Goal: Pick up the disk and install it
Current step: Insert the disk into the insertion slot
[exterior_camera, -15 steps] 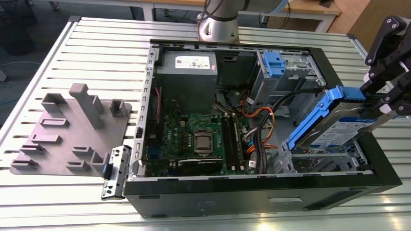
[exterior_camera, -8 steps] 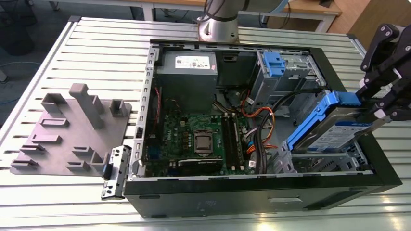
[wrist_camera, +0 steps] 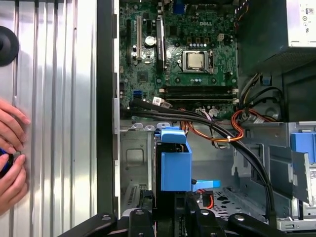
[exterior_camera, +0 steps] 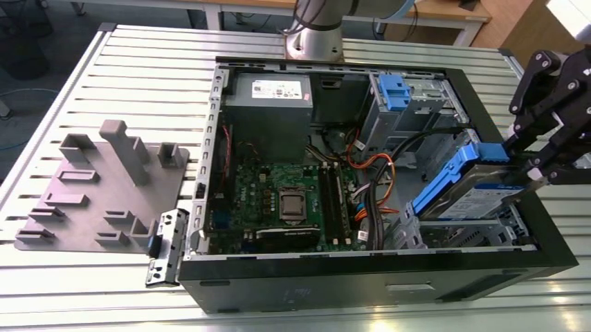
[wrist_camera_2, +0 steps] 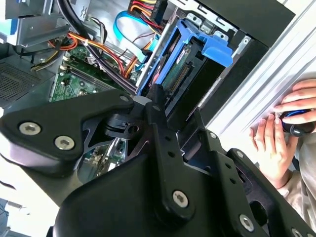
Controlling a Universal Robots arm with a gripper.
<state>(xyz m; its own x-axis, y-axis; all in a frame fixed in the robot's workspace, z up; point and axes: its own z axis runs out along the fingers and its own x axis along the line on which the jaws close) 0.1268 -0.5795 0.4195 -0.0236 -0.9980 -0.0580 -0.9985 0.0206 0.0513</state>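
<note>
Fixture plate [exterior_camera: 97, 194]: grey, with upright blocks, lying at the tabletop [exterior_camera: 138, 83] edge on the exterior view's left, beside the case.
Case [exterior_camera: 369, 277]: open black tower lying on its side mid-tabletop; motherboard [exterior_camera: 282, 200] on its floor, grey power-supply box [exterior_camera: 273, 90] at the far wall.
Drive cage [exterior_camera: 471, 232]: grey metal bay in the case's near corner on the exterior view's right.
Disk [exterior_camera: 480, 197]: tilted steeply over that drive cage, low end down in the bay, blue-railed high end up by the case's right wall. Not seated flat.
Disk handling: likely dense and rigid for its size; bare metal faces look slick and the connector edge [wrist_camera_2: 180, 76] delicate. The blue plastic rails and end tab [wrist_camera: 175, 163] are the sensible hold, though they may flex.
Gripper [exterior_camera: 522, 158]: black linkage fingers closed down narrow onto the disk's raised blue end, seen in both wrist views [wrist_camera: 168, 217] [wrist_camera_2: 158, 98]. It holds nothing else.
Hand [wrist_camera: 12, 163]: a person's, resting on the tabletop outside the case wall, apart from the arm.
</note>
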